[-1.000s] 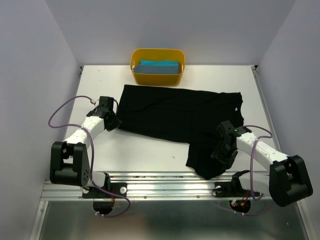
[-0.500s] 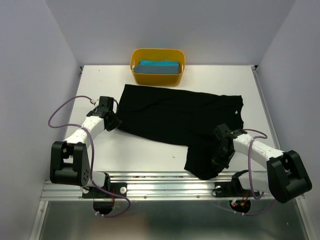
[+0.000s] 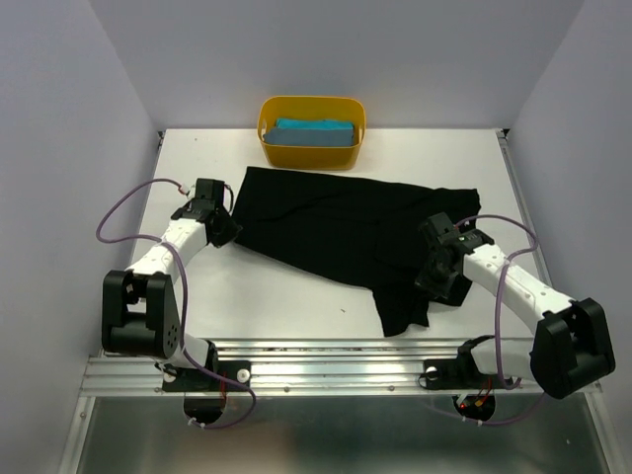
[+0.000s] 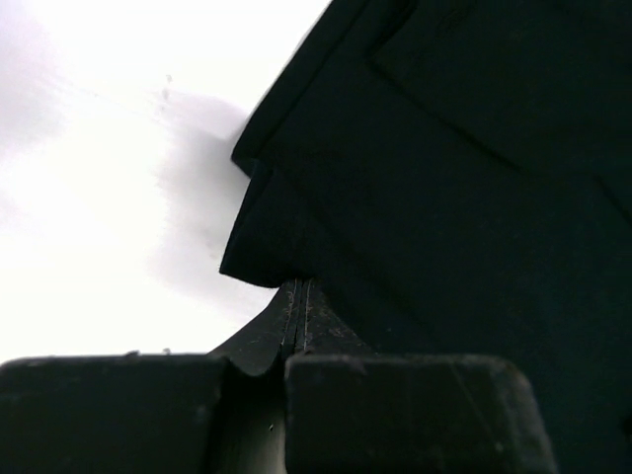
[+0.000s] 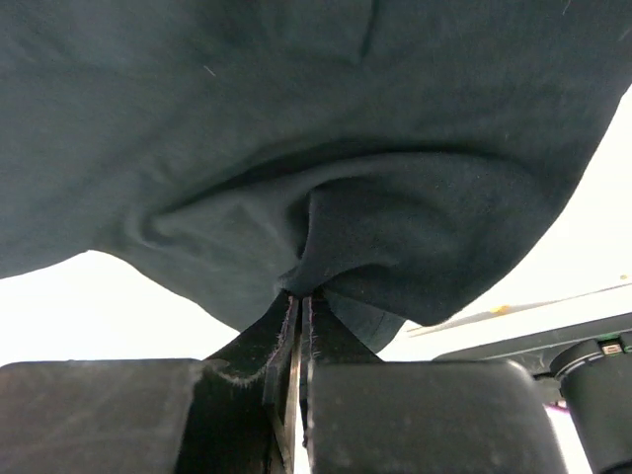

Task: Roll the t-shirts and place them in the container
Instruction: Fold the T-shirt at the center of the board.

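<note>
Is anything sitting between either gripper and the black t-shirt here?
Nothing visible. The left gripper is shut on the left edge of the black t-shirt, and the right gripper is shut on a bunched fold at its right side. In both, the fingers meet the cloth directly.

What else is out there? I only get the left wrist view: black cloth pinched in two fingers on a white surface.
Observer: A yellow tub stands at the far edge of the table, with a teal shirt inside it.
Operator: Is the other arm busy?
Observer: Yes. The right gripper is shut on the same black shirt, at its near right part, with cloth bunched at its tips.
Operator: Is that shirt lying flat?
Observer: It is mostly spread out across the table, but its right end folds down and reaches almost to the near edge.
</note>
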